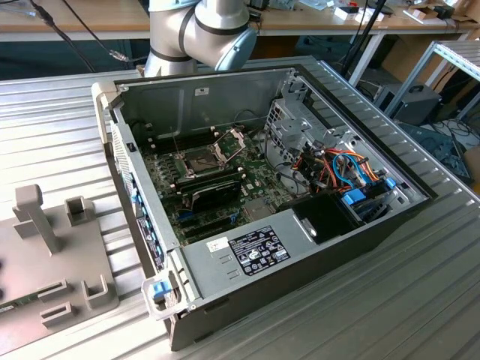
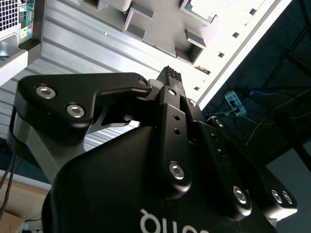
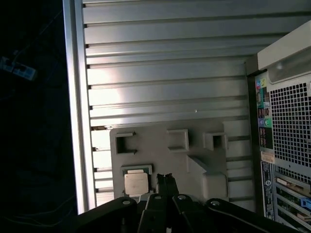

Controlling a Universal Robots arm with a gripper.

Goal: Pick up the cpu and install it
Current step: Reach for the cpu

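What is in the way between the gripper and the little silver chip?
Nothing that shows. In the first wrist view the cpu lies uncovered in its pocket on the grey holder plate. The gripper, its fingers shut, hangs close beside it, with only bare plate seen between them.

The exterior view shows 1 robot arm [image 1: 202, 30], 1 ribbed metal table [image 1: 52, 120], 1 open computer case [image 1: 315, 240] and 1 grey fixture plate [image 1: 30, 262]. Inside the case there is 1 green motherboard [image 1: 176, 184], 1 square socket frame [image 1: 202, 159], 1 long black card [image 1: 214, 196] and 1 labelled power supply [image 1: 247, 251]. The first wrist view shows 1 cpu [image 3: 136, 183], 1 gripper [image 3: 165, 178] and 3 raised brackets [image 3: 177, 140] in a row on the plate.
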